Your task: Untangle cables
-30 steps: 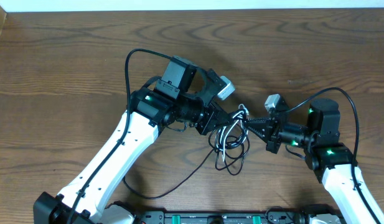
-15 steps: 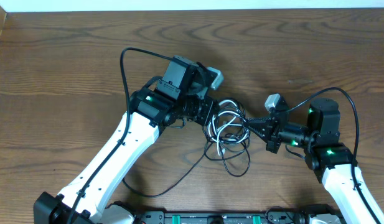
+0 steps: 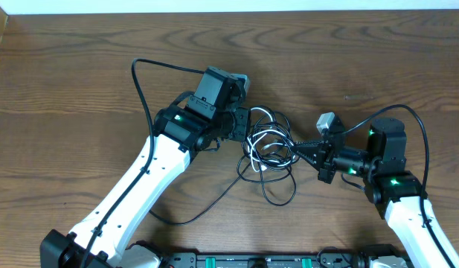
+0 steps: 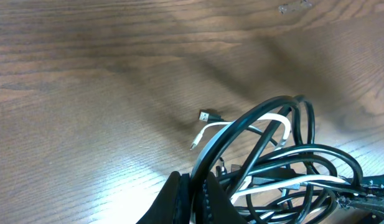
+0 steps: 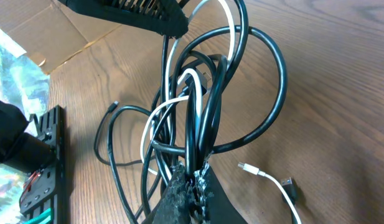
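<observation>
The cables (image 3: 270, 149) form one tangle of black loops with a white cord through it, stretched between my two grippers at mid table. My left gripper (image 3: 242, 124) is shut on a black loop at the tangle's left side; in the left wrist view the jaws (image 4: 195, 199) pinch that black cable (image 4: 241, 127). My right gripper (image 3: 300, 152) is shut on black strands at the right side, and the right wrist view shows its jaws (image 5: 195, 180) closed on them. A white plug (image 5: 248, 168) and a black plug (image 5: 289, 184) hang loose from the tangle.
One long black cable end (image 3: 207, 212) trails toward the table's front left. A black rail (image 3: 244, 260) runs along the front edge. A cardboard flap (image 5: 55, 37) shows beyond the table in the right wrist view. The left arm's own thick wire (image 3: 140, 82) arches behind it.
My left gripper has moved left and back with its black loop, away from the right gripper, and the tangle has spread wider. The right arm has stayed put.
</observation>
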Robot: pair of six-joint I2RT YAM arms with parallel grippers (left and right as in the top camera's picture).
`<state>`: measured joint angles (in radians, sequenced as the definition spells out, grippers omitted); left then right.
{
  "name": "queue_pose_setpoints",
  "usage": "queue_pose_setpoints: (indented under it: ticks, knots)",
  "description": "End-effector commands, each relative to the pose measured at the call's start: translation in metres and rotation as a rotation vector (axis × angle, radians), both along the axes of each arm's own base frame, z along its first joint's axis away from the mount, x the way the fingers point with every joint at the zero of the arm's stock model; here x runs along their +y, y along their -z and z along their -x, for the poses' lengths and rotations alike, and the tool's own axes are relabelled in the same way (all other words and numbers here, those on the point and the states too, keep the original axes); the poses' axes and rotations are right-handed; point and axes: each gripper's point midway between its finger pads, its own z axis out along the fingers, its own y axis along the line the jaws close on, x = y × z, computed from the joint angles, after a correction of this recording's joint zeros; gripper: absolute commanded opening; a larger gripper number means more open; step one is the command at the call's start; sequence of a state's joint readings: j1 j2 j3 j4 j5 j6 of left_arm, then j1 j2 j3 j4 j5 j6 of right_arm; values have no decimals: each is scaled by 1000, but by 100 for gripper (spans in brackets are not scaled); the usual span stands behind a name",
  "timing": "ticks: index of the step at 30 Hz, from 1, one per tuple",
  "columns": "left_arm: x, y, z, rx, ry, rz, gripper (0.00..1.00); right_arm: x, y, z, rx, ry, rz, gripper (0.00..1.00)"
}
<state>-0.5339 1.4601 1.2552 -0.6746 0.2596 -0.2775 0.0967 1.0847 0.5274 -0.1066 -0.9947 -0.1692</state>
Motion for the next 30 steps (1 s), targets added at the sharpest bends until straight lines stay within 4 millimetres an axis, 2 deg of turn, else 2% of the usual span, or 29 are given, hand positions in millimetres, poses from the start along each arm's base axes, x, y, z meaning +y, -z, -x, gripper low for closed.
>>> queue_pose_setpoints:
  ticks: [1, 4, 9, 13, 17, 19, 30]
  knots:
    - [7, -3, -7, -23, -40, -20, 7, 4, -7, 3, -13, -32, -18, 1]
    - [6, -3, -7, -24, -40, -19, 7, 7, -10, 8, -22, -67, -34, 1]
    - [6, -4, -8, -27, -40, -18, 8, 16, -21, 32, -99, -226, -96, 1]
    - [13, -4, -14, -46, -82, -42, 7, 18, -23, 35, -99, -246, -111, 1]
    - [31, -3, -25, -52, -262, -71, 7, 17, -22, 36, -92, -245, -111, 1]
    - [32, -3, -26, -44, -298, -59, 7, 17, -22, 36, -92, -245, -110, 1]
    - [32, -4, -27, -44, -301, -57, 7, 18, -25, 40, -104, -268, -124, 1]
